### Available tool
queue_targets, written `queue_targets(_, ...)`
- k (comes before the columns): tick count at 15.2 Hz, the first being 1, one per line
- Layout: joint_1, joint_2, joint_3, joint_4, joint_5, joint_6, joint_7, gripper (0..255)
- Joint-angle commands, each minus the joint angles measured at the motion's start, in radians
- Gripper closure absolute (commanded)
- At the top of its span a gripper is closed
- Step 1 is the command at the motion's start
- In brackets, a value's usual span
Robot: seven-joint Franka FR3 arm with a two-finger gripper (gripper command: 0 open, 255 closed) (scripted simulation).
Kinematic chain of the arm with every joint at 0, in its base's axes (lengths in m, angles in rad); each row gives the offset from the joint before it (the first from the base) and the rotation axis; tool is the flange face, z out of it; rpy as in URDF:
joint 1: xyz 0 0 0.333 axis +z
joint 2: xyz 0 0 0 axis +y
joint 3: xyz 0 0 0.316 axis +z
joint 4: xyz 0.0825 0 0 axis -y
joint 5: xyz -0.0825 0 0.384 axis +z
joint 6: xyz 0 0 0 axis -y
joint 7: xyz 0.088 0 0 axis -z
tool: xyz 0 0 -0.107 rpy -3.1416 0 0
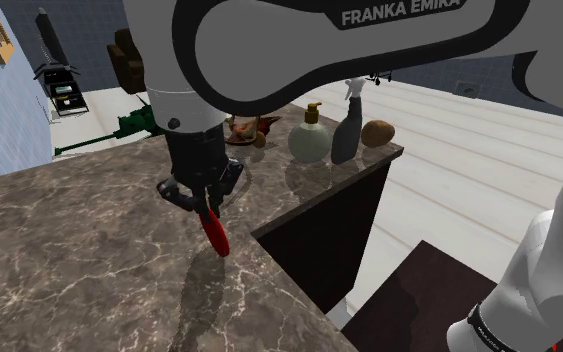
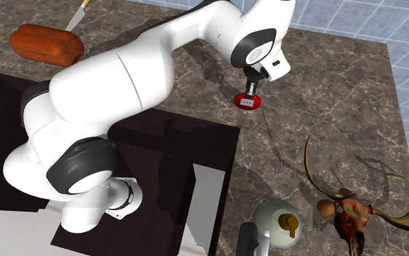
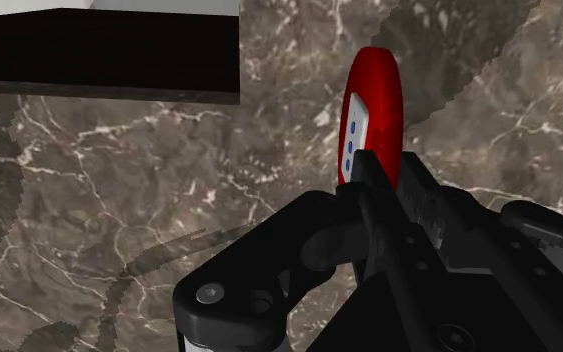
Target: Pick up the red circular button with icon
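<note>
Wrist view: claw [image 3: 370,172] clasps round red button [image 3: 380,95].

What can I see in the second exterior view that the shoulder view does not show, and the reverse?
The second exterior view adds a red-brown block on the veined counter. The shoulder view adds the arm's FRANKA EMIKA lettering and a green object beyond the counter. Both share the tool shut on the red button, plus the soap dispenser.

We observe a smooth, veined brown marble countertop [image 1: 69,245], a glossy red button [image 3: 387,95] and a matt black gripper [image 3: 384,178].
</note>
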Motion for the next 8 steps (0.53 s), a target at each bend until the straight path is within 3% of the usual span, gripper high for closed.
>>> queue_targets(1,0.0,0.0,0.0,0.0,0.0,0.0,0.0,255)
queue_targets(8,0.002,0.0,0.001,0.027,0.0,-0.027,0.0,255)
